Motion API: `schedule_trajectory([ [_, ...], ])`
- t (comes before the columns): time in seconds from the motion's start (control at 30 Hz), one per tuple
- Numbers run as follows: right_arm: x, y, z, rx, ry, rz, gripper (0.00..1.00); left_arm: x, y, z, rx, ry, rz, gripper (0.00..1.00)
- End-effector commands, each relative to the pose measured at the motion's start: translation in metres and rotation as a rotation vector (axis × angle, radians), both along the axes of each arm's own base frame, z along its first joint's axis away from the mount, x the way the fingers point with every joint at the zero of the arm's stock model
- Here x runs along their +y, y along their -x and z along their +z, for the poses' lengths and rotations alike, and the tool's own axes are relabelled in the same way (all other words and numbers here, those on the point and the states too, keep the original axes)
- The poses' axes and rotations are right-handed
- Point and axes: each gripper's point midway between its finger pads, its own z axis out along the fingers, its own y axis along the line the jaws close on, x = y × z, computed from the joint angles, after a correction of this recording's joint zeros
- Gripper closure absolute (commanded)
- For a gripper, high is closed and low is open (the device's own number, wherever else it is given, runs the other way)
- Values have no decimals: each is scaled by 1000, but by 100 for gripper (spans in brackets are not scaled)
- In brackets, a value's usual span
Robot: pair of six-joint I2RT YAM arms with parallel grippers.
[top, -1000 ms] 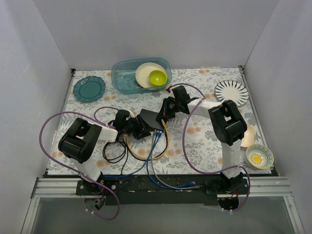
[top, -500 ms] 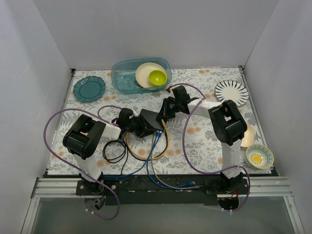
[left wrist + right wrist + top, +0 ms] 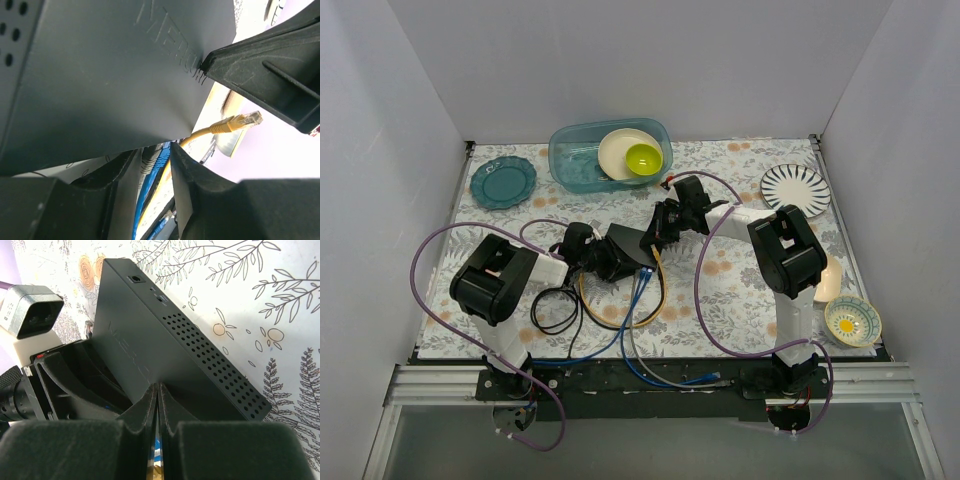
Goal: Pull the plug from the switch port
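Cables, near edge: blue cables (image 3: 620,335), a yellow cable (image 3: 658,290), a black loop (image 3: 555,312) and a grey cable (image 3: 650,370) run from 6 o'clock on the table (image 3: 740,300) up toward the centre. The blue and yellow cables' far ends show at the switch's near edge.
Small bowl: a patterned bowl (image 3: 852,321) at 4 o'clock, and just beyond it a pale plate (image 3: 834,276) half hidden by the right arm.
Left gripper (image 3: 156,156): at the switch's 9 o'clock. The fingers stand a narrow gap apart, with blue and grey cable showing in the gap. I cannot tell whether they pinch anything.
Switch (image 3: 628,246): near the table centre, between the two grippers.
Switch, look: a flat matte black box with embossed lettering on its broad face. One narrow side has rows of small vent holes, and an end has a round jack.
Switch, hidden: the socket row is out of sight in every view. The box is tipped.
Plug (image 3: 246,120): a clear connector on the yellow cable. It hangs free in the air beside the switch's edge, in no socket.
Right gripper (image 3: 157,390): at the switch's 2 o'clock. The fingers are pressed together to a thin slit at the box's edge. Anything caught in the slit is too dark to make out.
Striped plate (image 3: 796,190): 2 o'clock.
Teal plate (image 3: 503,182): 10 o'clock.
Teal tub (image 3: 575,170): 12 o'clock. It holds a cream bowl (image 3: 618,148) with a lime bowl (image 3: 643,159) resting in it.
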Motion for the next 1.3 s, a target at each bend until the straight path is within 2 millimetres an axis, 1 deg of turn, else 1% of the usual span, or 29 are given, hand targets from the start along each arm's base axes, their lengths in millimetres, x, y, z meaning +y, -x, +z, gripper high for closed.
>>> schedule_trajectory([
  [0.0, -51, 37, -81, 154, 276, -33, 90, 33, 26, -68, 180, -230, 80, 69],
  [0.07, -51, 37, -81, 154, 276, -33, 90, 35, 28, -71, 195, -243, 82, 72],
  [0.1, -51, 37, -82, 155, 277, -33, 91, 34, 26, -70, 194, -244, 82, 75],
  [0.3, -51, 38, -81, 153, 274, -32, 90, 37, 30, -76, 211, -264, 77, 86],
  [0.33, -51, 38, -82, 153, 276, -32, 90, 38, 31, -77, 212, -266, 78, 90],
  [0.4, -52, 40, -82, 156, 278, -33, 90, 38, 32, -77, 210, -267, 76, 94],
  [0.43, -52, 40, -83, 158, 278, -33, 90, 38, 32, -77, 209, -267, 74, 100],
  [0.5, -53, 39, -83, 157, 278, -36, 90, 39, 34, -75, 199, -267, 65, 100],
  [0.63, -51, 38, -83, 156, 277, -34, 90, 41, 43, -71, 184, -262, 36, 100],
  [0.67, -52, 38, -82, 157, 278, -36, 90, 43, 49, -73, 195, -267, 29, 100],
  [0.73, -52, 36, -82, 152, 279, -37, 90, 45, 54, -69, 189, -260, 17, 100],
  [0.77, -52, 36, -83, 154, 280, -38, 90, 48, 63, -71, 202, -263, 11, 100],
  [0.8, -52, 37, -84, 156, 282, -37, 90, 50, 67, -71, 206, -265, 11, 100],
  [0.87, -52, 35, -84, 154, 282, -39, 90, 51, 71, -66, 199, -252, 14, 100],
  [0.9, -52, 36, -84, 156, 283, -39, 90, 56, 81, -69, 219, -261, 13, 100],
  [0.93, -52, 35, -84, 154, 282, -39, 91, 56, 80, -63, 204, -253, 20, 100],
  [0.97, -52, 35, -84, 153, 284, -41, 90, 58, 84, -62, 207, -253, 22, 100],
  [1.0, -53, 35, -85, 156, 287, -41, 90, 62, 89, -64, 220, -265, 29, 100],
  [1.03, -54, 36, -85, 157, 289, -41, 90, 64, 86, -55, 192, -261, 42, 100],
  [1.07, -55, 36, -85, 157, 291, -42, 91, 66, 86, -52, 187, -269, 52, 100],
  [1.1, -56, 36, -86, 157, 294, -44, 91, 73, 90, -51, 205, -290, 67, 100],
  [1.13, -56, 36, -86, 156, 295, -45, 91, 81, 88, -49, 208, -304, 98, 100],
  [1.17, -57, 36, -86, 155, 295, -45, 91, 88, 79, -36, 160, -311, 142, 100],
  [1.2, -57, 37, -86, 154, 298, -45, 91, 101, 88, -39, 211, -354, 169, 100],
  [1.23, -58, 38, -86, 155, 299, -45, 91, 115, 84, -37, 221, -374, 224, 100],
  [1.27, -58, 38, -85, 155, 300, -46, 91, 124, 80, -29, 197, -384, 257, 100],
])
